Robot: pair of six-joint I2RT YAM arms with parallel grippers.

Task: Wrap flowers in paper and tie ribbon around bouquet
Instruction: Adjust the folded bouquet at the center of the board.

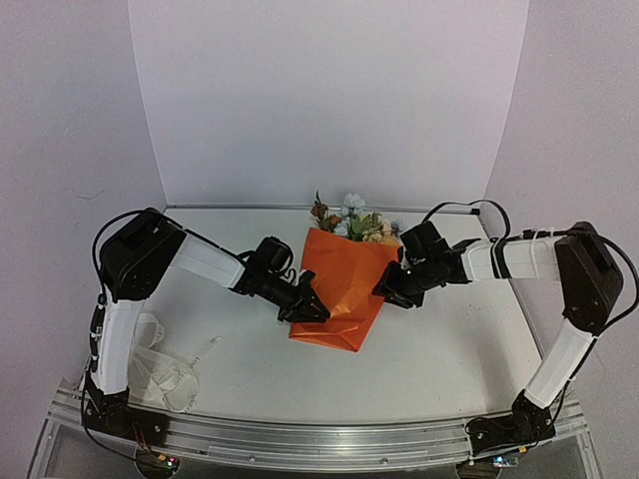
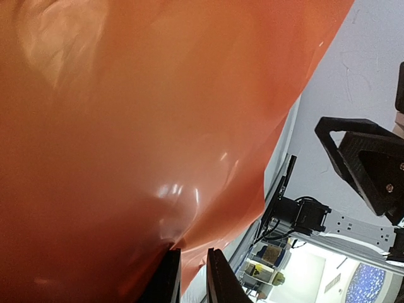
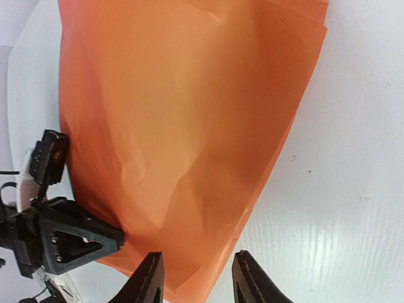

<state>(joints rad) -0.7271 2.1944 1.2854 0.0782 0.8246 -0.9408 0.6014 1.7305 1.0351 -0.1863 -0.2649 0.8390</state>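
Note:
The bouquet lies mid-table as a tapering orange paper (image 1: pixel 339 289) wrap. The flowers (image 1: pixel 349 220), pale blue, rust and green, poke out of its far end. My left gripper (image 1: pixel 308 307) is at the wrap's left edge. In the left wrist view its jaws (image 2: pixel 192 251) are nearly closed with the paper (image 2: pixel 126 126) edge between them, and the sheet puckers at one fingertip (image 2: pixel 169 255). My right gripper (image 1: pixel 391 289) is at the right edge, open, its jaws (image 3: pixel 197 255) astride the paper's (image 3: pixel 189 113) near corner. The pale ribbon (image 1: pixel 170 377) lies in loose loops at the near left.
White walls close the table at the back and sides. An aluminium rail (image 1: pixel 319 439) runs along the near edge, carrying both arm bases. The left arm's elbow (image 1: pixel 140 254) and the right arm's elbow (image 1: pixel 589 269) stand high at the sides.

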